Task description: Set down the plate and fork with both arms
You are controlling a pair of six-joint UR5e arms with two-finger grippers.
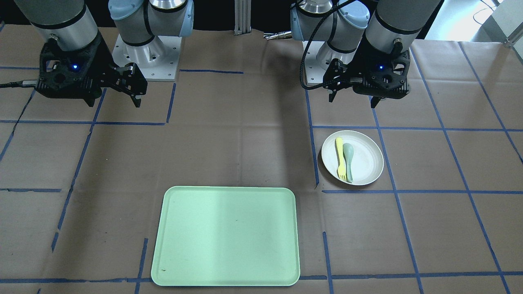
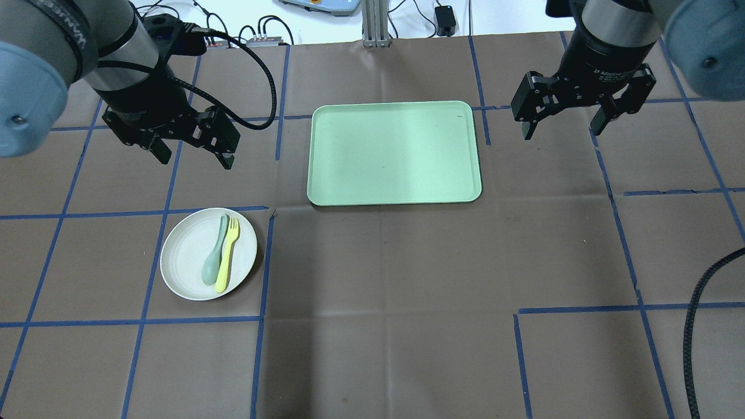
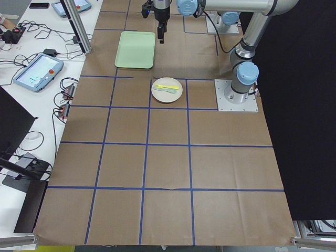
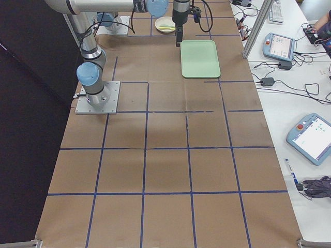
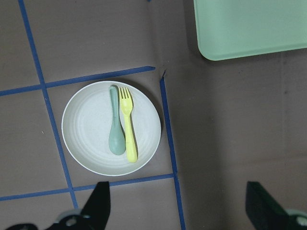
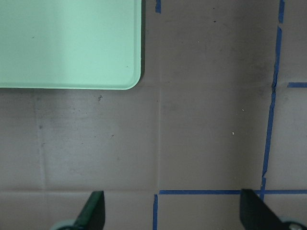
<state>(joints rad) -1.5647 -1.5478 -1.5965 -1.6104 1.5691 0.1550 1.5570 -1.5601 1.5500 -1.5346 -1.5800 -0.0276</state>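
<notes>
On the worktop [image 2: 407, 291], plate [image 2: 186, 256] bearing fork [image 2: 227, 256] beside spoon [image 2: 212, 262], the two touching. Near the left hand [image 2: 195, 158], hovering above, spread wide and holding nothing. Well apart from the right hand [image 2: 561, 131], likewise spread and empty, beyond the tray [image 2: 396, 151].

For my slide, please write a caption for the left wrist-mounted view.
Round off-white plate holding pale-yellow plastic fork and grey-green spoon; light-green rectangular tray at upper right.
</notes>
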